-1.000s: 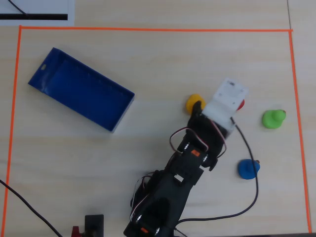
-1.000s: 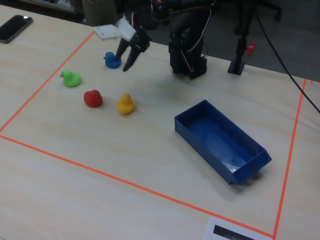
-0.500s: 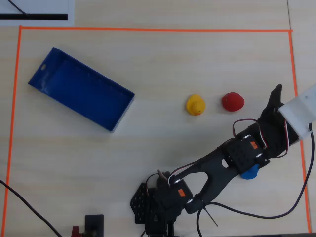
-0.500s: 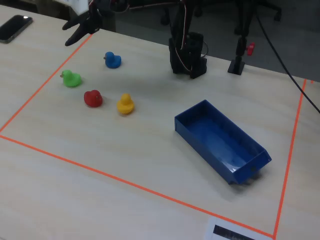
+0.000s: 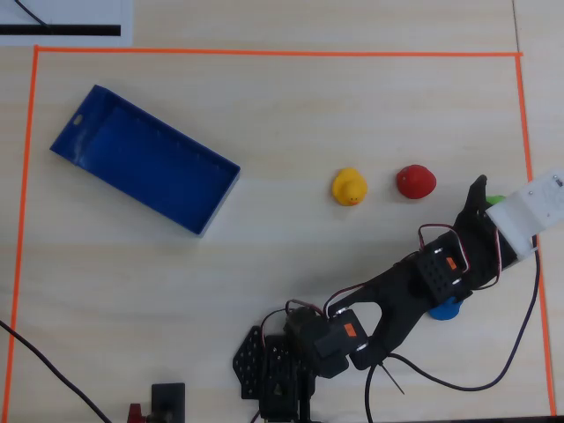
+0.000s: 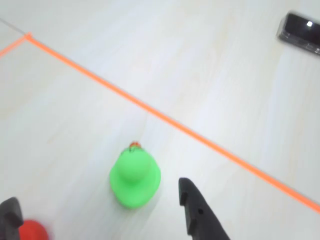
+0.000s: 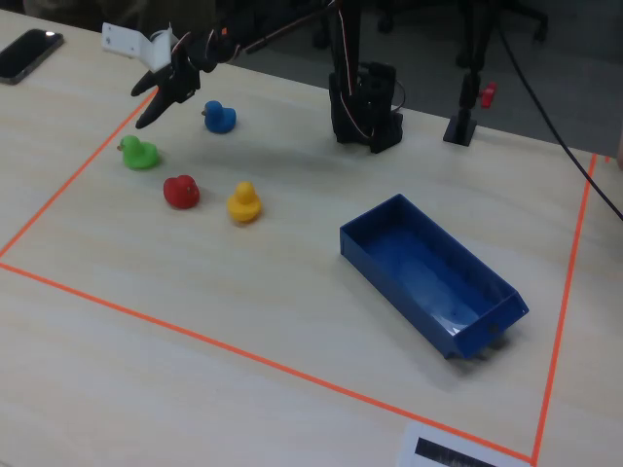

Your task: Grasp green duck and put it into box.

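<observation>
Tool (image 6: 100,210): spread, empty, above bench.
Duck (image 6: 135,177): between the tips, nearer one.
Risk: off-centre closing may squirt duck aside or nudge red toy (image 6: 32,232).

The table (image 7: 195,389) is pale wood-grain laminate, evenly lit with soft, faint shadows. An orange tape line (image 5: 264,53) marks out a large rectangle on it; in the wrist view one edge of that tape (image 6: 200,137) runs diagonally just beyond the claw. A dark phone (image 7: 29,53) lies outside the tape, on the far side of that edge from the claw. A white sheet with a black bar (image 5: 62,22) sits at a table corner, well away from the claw. Behind the table, the floor is dark and chair legs (image 7: 526,15) show dimly.
</observation>
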`<action>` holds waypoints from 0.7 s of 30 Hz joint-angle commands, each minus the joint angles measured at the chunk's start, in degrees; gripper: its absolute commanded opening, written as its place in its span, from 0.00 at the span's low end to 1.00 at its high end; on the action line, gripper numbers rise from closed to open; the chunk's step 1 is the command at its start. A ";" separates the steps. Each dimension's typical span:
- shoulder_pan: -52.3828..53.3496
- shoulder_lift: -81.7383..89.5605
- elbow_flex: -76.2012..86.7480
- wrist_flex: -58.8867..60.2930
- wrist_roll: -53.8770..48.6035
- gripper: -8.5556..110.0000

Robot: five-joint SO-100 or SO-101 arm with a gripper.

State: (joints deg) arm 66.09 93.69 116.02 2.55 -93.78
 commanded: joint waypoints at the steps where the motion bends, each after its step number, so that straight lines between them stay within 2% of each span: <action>1: -0.35 -0.70 0.97 -2.55 -0.62 0.43; 9: -0.09 -5.36 -1.41 -3.78 -0.09 0.43; 15: 0.18 -8.96 -8.70 -0.35 1.41 0.43; 21: 0.35 -12.83 -12.22 -2.99 1.14 0.43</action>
State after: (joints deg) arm 66.09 80.77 107.49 1.41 -92.64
